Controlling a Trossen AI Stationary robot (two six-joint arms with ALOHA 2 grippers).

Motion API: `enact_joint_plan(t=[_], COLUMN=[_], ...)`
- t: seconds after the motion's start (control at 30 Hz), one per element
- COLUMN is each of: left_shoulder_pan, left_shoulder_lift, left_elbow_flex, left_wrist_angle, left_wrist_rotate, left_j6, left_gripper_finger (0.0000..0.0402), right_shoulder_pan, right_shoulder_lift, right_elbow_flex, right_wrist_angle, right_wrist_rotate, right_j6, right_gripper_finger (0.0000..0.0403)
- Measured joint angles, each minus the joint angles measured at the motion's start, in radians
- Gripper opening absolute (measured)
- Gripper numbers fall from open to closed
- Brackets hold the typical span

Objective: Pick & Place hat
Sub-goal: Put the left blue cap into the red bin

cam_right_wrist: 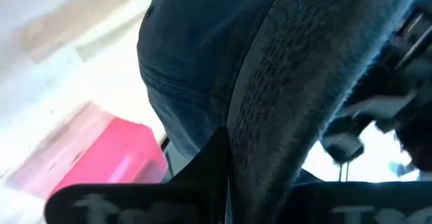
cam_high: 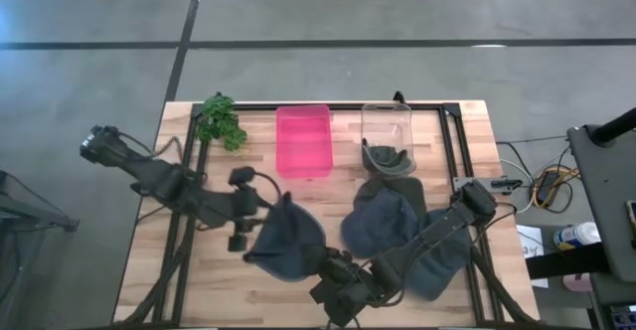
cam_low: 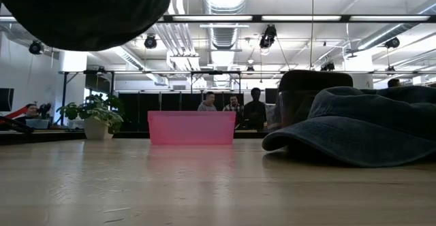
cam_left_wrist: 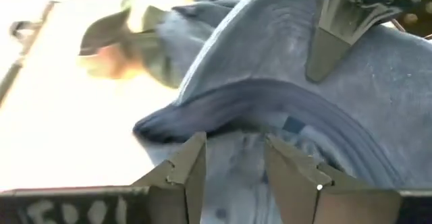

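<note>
A dark hat (cam_low: 82, 11) hung in the air above the wooden worktop (cam_low: 204, 185); no pincer showed, so places cannot be given from it. Another hat (cam_low: 354, 127) lay on the worktop. A pink bin (cam_low: 192, 128) and a potted plant (cam_low: 95, 116) stood farther back, people seated beyond.

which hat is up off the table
The dark blue hat near the left side, pinched by the right pincer. The other blue hats lie on the table.
</note>
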Motion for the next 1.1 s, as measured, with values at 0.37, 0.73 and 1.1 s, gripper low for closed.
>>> enact_joint_plan(t=[0.37, 0.73, 1.1], left_shoulder_pan=[-0.087, -0.150, -0.228], left_shoulder_lift=[-0.104, -0.107, -0.108], left_elbow_flex=[0.128, 0.118, 0.116], left_wrist_angle=[-0.303, -0.504, -0.745], left_wrist_rotate=[-0.278, -0.275, -0.358], left_j6=[-0.175, -0.377, -0.557], left_gripper_finger=[0.0142, 0.0142, 0.0142], right_shoulder_pan=[-0.146, -0.394, -0.510], right_shoulder_lift=[-0.005, 0.000, 0.002], right_elbow_flex=[0.015, -0.017, -0.144], right_wrist_angle=[-0.001, -0.136, -0.324], right_wrist_rotate=[0.312, 0.231, 0.009], right_j6=[0.213, 0.344, 0.466], right_gripper_finger=[0.0013, 0.0013, 0.0013])
